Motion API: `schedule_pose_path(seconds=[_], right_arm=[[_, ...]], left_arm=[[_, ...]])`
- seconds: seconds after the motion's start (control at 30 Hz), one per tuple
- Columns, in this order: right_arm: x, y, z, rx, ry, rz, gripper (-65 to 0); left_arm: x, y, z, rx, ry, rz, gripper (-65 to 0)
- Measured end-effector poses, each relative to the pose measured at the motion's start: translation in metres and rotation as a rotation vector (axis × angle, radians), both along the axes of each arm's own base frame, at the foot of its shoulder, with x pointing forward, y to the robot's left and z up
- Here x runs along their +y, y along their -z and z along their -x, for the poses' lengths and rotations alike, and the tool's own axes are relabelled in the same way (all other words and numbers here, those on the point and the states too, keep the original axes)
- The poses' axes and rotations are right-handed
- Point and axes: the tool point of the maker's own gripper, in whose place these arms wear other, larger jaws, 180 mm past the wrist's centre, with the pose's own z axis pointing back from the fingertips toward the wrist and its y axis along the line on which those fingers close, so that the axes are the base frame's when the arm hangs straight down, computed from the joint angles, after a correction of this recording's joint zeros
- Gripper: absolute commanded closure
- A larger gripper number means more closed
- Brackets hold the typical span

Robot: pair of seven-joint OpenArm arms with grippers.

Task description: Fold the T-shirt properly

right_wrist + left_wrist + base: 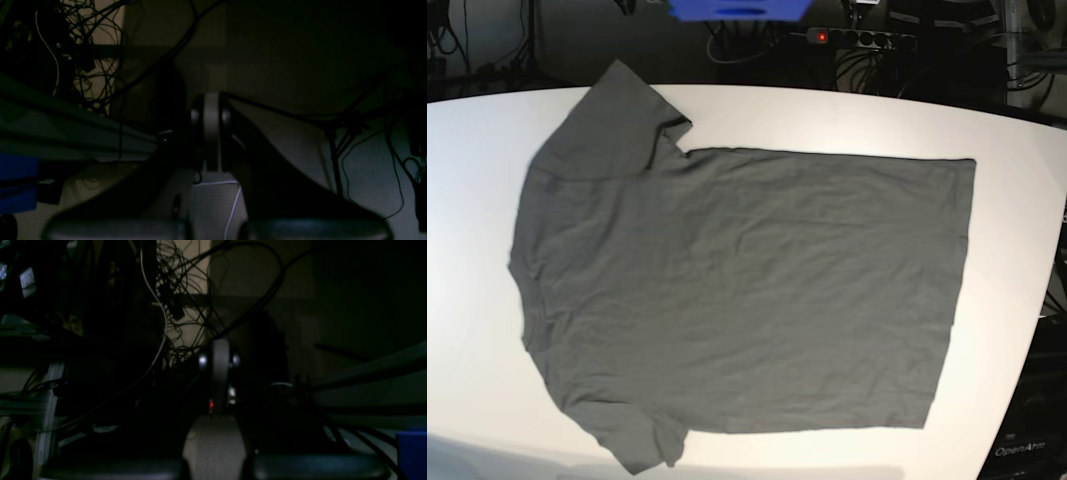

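The dark grey T-shirt point(747, 290) lies spread flat on the white table point(1017, 200), collar end to the left, hem to the right, one sleeve at the far left and one at the near left. Only the tips of both grippers show at the top edge of the base view. In the dim left wrist view my left gripper point(220, 373) has its fingers pressed together with nothing between them. My right gripper point(212, 133) looks the same in the right wrist view, shut and holding nothing. No cloth appears in either wrist view.
A blue box point(737, 10) and a power strip point(857, 37) with a red light sit behind the table's far edge. Tangled cables point(180, 290) hang in the dark background. The table's curved right edge point(1042, 300) drops off to dark equipment.
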Motion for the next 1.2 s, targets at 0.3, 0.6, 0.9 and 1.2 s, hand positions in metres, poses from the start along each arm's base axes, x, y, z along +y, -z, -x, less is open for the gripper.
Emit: schedule_pose_path(seconds=[0.3,0.6,0.9,1.2], right_arm=[[-0.008,-0.036,-0.001,-0.146,-0.035,0.034,-0.1],[-0.010,-0.072,-0.007,-0.260,-0.063,0.051,-0.1],[-0.009,-0.076,-0.008,-0.274,-0.066,0.052,-0.4],[-0.008,-0.114,-0.033,-0.417,-0.092,0.066,-0.7]], left_arm=[[0.017,-0.002,0.020,0.030,0.004,-0.028,-1.1],[0.010,-0.026,0.009,-0.096,0.011,-0.012,-1.1],[0.011,-0.112,-0.014,-0.395,-0.044,-0.001,-1.1],[0.028,-0.124,-0.026,-0.429,-0.123,-0.008,-1.1]])
